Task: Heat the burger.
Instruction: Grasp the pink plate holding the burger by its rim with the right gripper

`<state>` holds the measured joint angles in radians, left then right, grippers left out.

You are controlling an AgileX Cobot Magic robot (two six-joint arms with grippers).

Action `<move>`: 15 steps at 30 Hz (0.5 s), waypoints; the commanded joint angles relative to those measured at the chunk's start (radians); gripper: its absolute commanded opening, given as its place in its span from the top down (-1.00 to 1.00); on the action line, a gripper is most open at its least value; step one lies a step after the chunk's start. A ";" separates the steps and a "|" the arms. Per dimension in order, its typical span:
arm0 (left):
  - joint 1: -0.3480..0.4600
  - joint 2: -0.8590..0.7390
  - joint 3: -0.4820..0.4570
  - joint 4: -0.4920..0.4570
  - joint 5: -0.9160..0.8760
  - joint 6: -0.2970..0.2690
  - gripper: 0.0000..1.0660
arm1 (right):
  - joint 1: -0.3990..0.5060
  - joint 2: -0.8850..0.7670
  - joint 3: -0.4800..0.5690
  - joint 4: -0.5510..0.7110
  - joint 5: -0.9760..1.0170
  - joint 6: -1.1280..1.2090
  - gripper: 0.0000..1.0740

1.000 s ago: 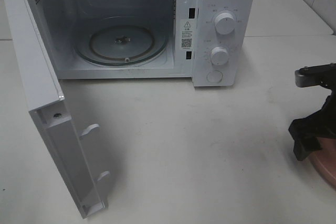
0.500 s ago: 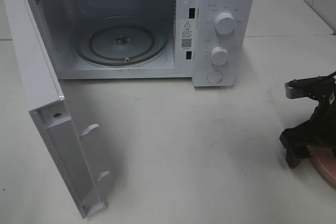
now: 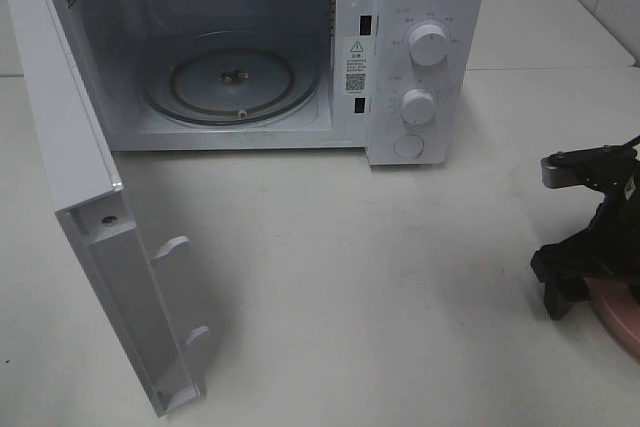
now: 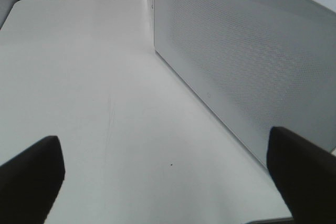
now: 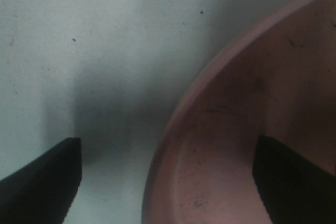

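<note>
- Left end effector is hovering over the bench, its fingers spread wide.
- Microwave is standing with its door swung open.
- Right end effector is straddling the rim of the pink plate, fingers spread.
- The burger is showing in no view.

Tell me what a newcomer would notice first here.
The white microwave at the back of the table stands with its door wide open to the left and its glass turntable bare. At the right edge, the right pincer is open astride the rim of a pink plate. No burger shows in any view.
</note>
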<state>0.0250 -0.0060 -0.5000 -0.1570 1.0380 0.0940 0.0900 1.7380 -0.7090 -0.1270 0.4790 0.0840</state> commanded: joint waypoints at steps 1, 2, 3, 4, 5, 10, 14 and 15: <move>-0.006 -0.023 0.004 -0.003 -0.010 -0.005 -0.88 | -0.007 0.039 0.009 -0.001 0.010 0.002 -0.55; -0.006 -0.023 0.004 -0.003 -0.010 -0.005 -0.88 | -0.007 0.039 0.009 -0.001 0.010 0.002 -0.55; -0.006 -0.023 0.004 -0.003 -0.010 -0.005 -0.88 | -0.004 0.047 0.009 0.000 0.010 0.004 -0.55; -0.006 -0.023 0.004 -0.003 -0.010 -0.005 -0.88 | 0.013 0.049 0.009 -0.002 0.004 0.005 -0.53; -0.006 -0.023 0.004 -0.003 -0.010 -0.005 -0.88 | 0.013 0.049 0.009 -0.002 0.004 0.005 -0.53; -0.006 -0.023 0.004 -0.003 -0.010 -0.005 -0.88 | 0.023 0.049 0.009 -0.008 0.004 0.006 -0.36; -0.006 -0.023 0.004 -0.003 -0.010 -0.005 -0.88 | 0.023 0.049 0.009 -0.026 0.030 0.064 0.11; -0.006 -0.023 0.004 -0.003 -0.010 -0.005 -0.88 | 0.023 0.049 0.009 -0.037 0.036 0.088 0.25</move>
<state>0.0250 -0.0060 -0.5000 -0.1570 1.0380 0.0940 0.1050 1.7650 -0.7130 -0.1790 0.4940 0.1150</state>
